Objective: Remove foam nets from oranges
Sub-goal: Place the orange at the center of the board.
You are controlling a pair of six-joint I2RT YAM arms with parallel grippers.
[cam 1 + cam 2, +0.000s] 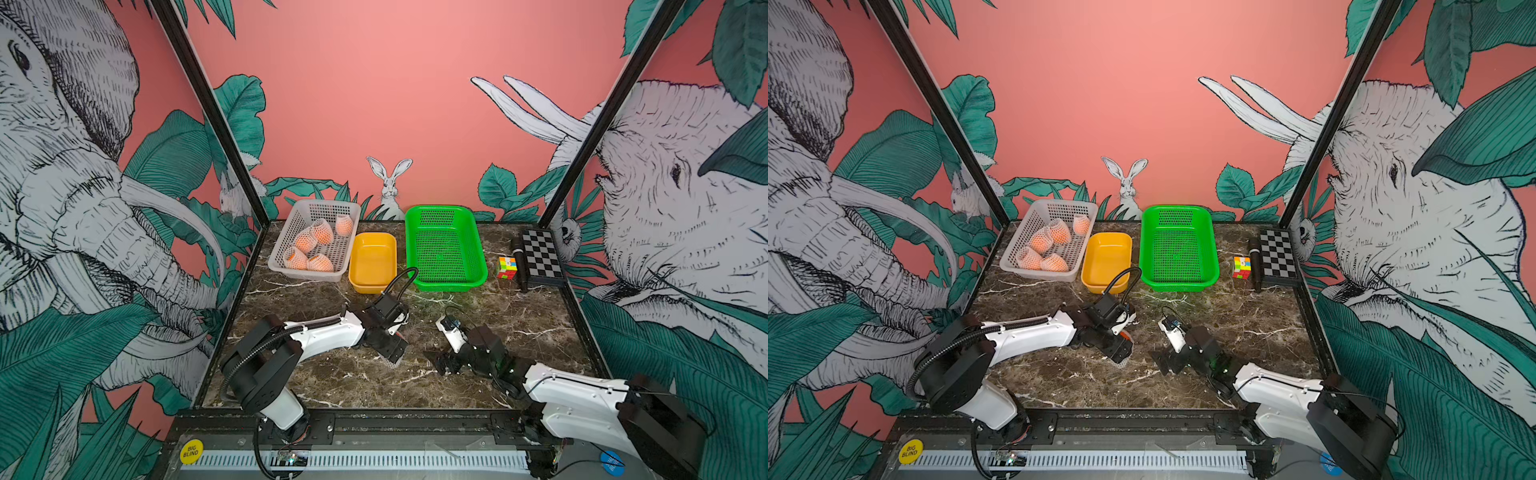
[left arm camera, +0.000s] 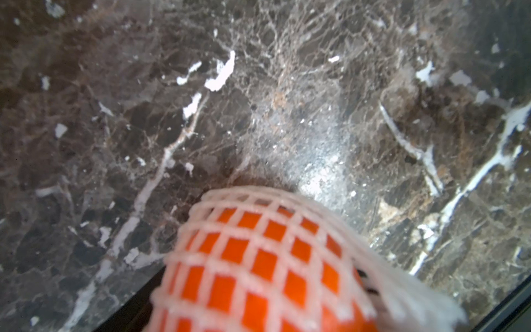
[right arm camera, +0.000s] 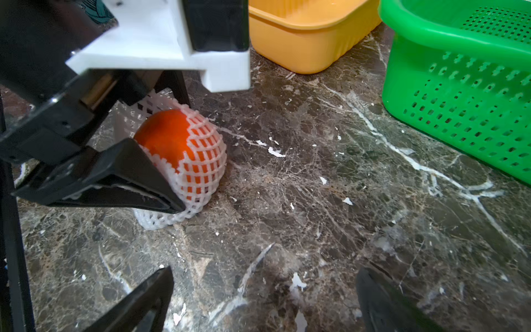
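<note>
Right wrist view gives the best look at the work: one orange (image 3: 166, 138) sits on the marble table (image 3: 330, 201) with its foam net (image 3: 204, 161) partly slid back, so a patch of bare peel shows on top while loose mesh bunches underneath and behind. The left gripper (image 3: 181, 152) stands astride it, fingers wide, the nearer one against the mesh. I cannot tell whether they squeeze or merely flank the fruit. The right gripper (image 3: 265, 276) is spread wide with nothing between its fingers. In a top view this pair lies just toward 6 o'clock of the table's middle, the right gripper near, at the orange's 3 o'clock. Five more netted oranges (image 1: 309, 245) wait in the white basket (image 1: 307, 275) at 10 o'clock, the yellow tub (image 1: 372, 287) at about 11 and the green basket (image 1: 451, 284) at 1 o'clock, both empty. The step in hand looks like stripping this first net. To do it well, the right gripper should pinch only slack mesh at the net's loose edge, not the fruit, while the left steadies the orange. The pull should run along the sleeve, away from the left gripper, slowly, since the foam probably stretches before it slides. The round fruit may roll if let go too soon.
</note>
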